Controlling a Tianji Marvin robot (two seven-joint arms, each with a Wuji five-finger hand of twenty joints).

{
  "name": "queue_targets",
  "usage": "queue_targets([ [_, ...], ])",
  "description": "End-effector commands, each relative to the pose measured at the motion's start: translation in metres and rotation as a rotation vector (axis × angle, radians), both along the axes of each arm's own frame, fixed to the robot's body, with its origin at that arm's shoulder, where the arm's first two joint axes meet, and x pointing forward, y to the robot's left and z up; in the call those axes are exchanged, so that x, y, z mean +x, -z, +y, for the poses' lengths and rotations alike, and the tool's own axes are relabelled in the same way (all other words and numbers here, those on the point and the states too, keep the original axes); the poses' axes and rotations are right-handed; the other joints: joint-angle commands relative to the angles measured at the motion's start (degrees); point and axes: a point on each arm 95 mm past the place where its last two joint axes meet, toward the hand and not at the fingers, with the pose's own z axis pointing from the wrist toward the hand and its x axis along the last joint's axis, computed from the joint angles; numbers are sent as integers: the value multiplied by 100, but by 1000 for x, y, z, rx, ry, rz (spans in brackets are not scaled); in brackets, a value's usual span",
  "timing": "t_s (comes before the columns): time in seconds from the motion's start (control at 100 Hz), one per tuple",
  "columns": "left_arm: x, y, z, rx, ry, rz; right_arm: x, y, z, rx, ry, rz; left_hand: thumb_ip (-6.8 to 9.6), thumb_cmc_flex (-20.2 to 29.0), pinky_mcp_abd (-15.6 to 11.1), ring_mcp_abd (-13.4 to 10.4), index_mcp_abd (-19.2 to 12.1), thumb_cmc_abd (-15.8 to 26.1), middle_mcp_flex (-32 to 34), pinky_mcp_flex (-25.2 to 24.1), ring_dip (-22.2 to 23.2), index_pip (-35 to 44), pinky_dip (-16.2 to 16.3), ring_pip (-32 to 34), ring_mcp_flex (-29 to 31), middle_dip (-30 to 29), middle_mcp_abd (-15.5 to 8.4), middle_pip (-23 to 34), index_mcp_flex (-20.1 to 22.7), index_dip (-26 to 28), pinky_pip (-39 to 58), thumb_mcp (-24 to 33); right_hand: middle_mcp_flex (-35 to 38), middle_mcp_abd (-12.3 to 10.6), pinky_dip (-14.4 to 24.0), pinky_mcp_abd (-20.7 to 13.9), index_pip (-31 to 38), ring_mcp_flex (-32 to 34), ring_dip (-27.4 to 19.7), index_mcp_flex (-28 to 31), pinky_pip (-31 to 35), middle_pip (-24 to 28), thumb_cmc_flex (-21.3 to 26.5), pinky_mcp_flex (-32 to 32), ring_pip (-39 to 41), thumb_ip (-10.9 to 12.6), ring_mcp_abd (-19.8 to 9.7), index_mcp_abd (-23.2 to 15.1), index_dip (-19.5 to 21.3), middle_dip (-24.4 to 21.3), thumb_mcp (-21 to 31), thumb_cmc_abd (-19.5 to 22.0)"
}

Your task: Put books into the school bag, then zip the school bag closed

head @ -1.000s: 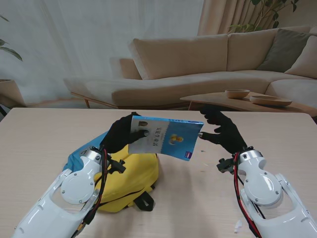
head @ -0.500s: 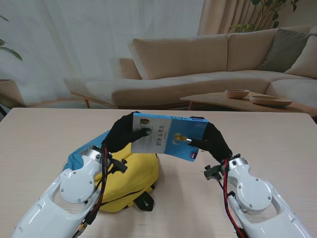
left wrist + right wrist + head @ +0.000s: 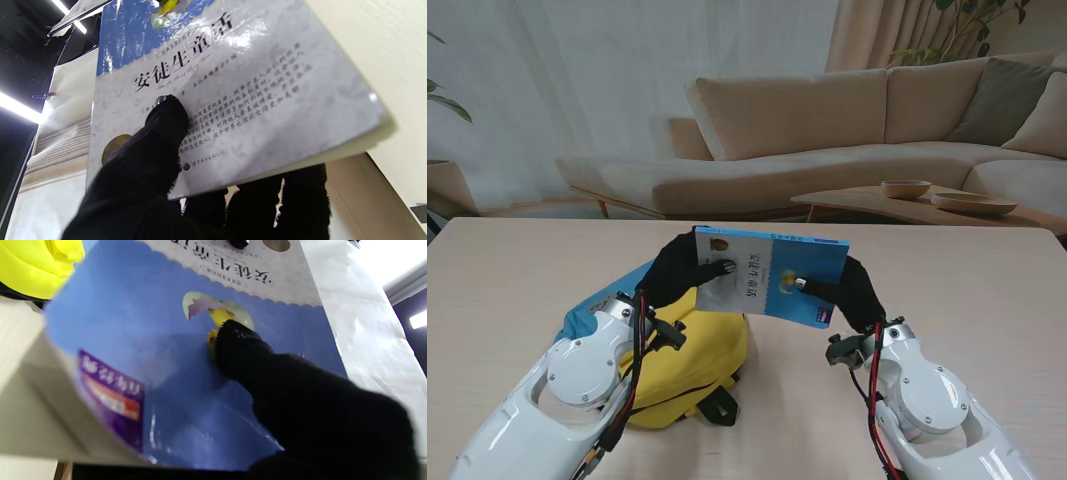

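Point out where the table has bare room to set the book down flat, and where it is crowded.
Bare table lies right of the right hand, out to the right edge, and along the far edge. Crowded: the near-left, where the yellow school bag sits under the left hand and the book.

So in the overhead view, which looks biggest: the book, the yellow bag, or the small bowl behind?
1. Bag and book: look alike, unsure, since arm hides part of bag.
2. Bowl: smallest, though farther away.

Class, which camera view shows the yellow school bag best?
The stand view: the yellow school bag lies whole on the table beneath the left arm. The right wrist view catches only a yellow corner beside the book; the left wrist view shows none.
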Motion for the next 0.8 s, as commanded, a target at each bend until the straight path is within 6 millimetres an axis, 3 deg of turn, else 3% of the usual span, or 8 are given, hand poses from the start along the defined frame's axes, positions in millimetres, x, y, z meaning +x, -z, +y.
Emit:
queue_targets([
  [0.0, -4, -2, -3, 12, 20, 4, -5, -3, 7, -4, -27, 7, 152, 875, -31, 188, -793, 736, 52, -147, -127, 1121, -77, -87, -44, -97, -264, 107, 435, 430, -108, 426, 184, 151, 122, 183, 367, 310, 220, 980, 498, 469, 528, 256, 419, 52, 137, -841, 860, 308, 388, 440],
  [0.1, -6, -1, -2, 28, 20, 18, -7, -6, 6, 31, -26, 48, 173, 952, -107, 160, -615, 503, -25, -386, -453, 1096, -385, -512, -329, -187, -269, -703, -75, -678, -306, 364, 260, 340, 200, 449, 348, 624, 322, 1156, 860, 824, 574, 724, 847, 77, 348, -776, 1245, 454, 541, 337],
  [0.19, -7, -1, -1, 43, 24, 21, -6, -8, 5, 59, -26, 84, 190, 645, -218, 31, -324, 312, -290, -689, -725, 873, -600, -952, -679, -348, -221, -1389, -547, -1553, -603, 488, 321, 444, 148, 559, 326, 824, 306, 1227, 951, 902, 563, 1027, 945, 35, 438, -708, 1332, 489, 643, 255],
  [0.31, -9, 0, 1, 44, 22, 29, -5, -10, 4, 87, -18, 125, 132, -390, -301, -67, -99, 126, -1448, -1170, -1014, 319, -796, -1513, -1260, -1909, -91, -718, -952, -2397, -977, 939, 390, 539, 37, 713, 302, 1033, 261, 1289, 1065, 903, 575, 1359, 975, 15, 521, -648, 1359, 492, 746, 162],
  [0.35, -10, 0, 2, 44, 25, 35, -5, -11, 3, 102, -17, 143, 139, -821, -312, -89, -7, 154, -1742, -1308, -1096, 20, -834, -1689, -1450, -2670, -67, -672, -1044, -2561, -1099, 1170, 411, 565, -2, 746, 306, 1096, 251, 1310, 1090, 907, 579, 1451, 977, 15, 543, -628, 1360, 498, 777, 135],
  [0.43, -12, 1, 5, 56, 33, 42, -4, -14, 1, 138, -13, 181, 359, -1623, -369, -154, 120, 342, -2121, -1575, -1243, -491, -925, -2011, -1825, -2940, -68, -938, -1266, -2842, -1357, 1526, 406, 616, -89, 789, 324, 1146, 238, 1331, 1138, 908, 588, 1527, 984, 6, 610, -576, 1365, 515, 838, 92],
  [0.51, -14, 2, 8, 68, 46, 46, -2, -15, -1, 155, 0, 203, 362, -2075, -370, -170, 136, 322, -2474, -1861, -1359, -788, -1000, -2297, -2206, -3104, -78, -1188, -1559, -3034, -1612, 1476, 409, 639, -117, 798, 343, 1184, 242, 1359, 1176, 922, 589, 1579, 1008, 2, 633, -581, 1389, 529, 855, 64],
  [0.79, -25, 8, 27, 182, 41, 5, 6, -14, -11, 144, 44, 213, 309, -2640, -331, -240, 108, 264, -2739, -2279, -1516, -1469, -1157, -2801, -2566, -3353, -90, -1596, -1706, -3599, -2367, 1051, 434, 642, -190, 805, 339, 1193, 235, 1389, 1201, 925, 590, 1610, 1023, -3, 625, -588, 1425, 523, 877, 44],
])
